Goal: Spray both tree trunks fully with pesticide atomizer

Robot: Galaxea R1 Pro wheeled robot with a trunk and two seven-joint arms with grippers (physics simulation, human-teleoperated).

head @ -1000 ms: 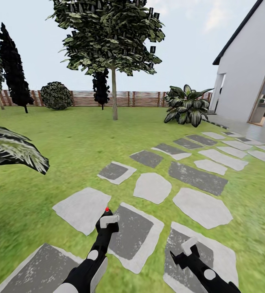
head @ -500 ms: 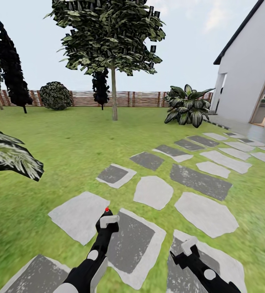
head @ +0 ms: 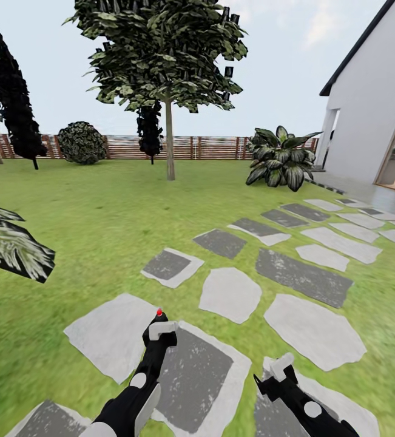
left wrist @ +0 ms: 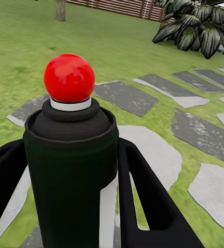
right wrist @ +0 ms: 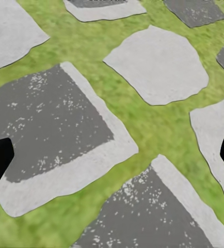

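Here the left claw [left wrist: 73, 206] is clenched on the dark red-capped pesticide atomizer bottle [left wrist: 70, 155] above grey stepping stones [head: 230, 293]; the right claw [right wrist: 112, 155] hangs released, its 2 fingers spread.

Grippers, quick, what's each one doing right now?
Left gripper: shut on the dark, red-topped pesticide atomizer bottle.
Right gripper: open, holding nothing, above grey stepping stones.

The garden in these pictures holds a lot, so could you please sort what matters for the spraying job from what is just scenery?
For the job:
- pesticide atomizer, gripped in the left claw
- tree ahead, with its trunk

Just scenery:
- stepping stones
- fence
- white house
- broad-leaf plant
- round bush
- dark cypress
- right claw, open and empty
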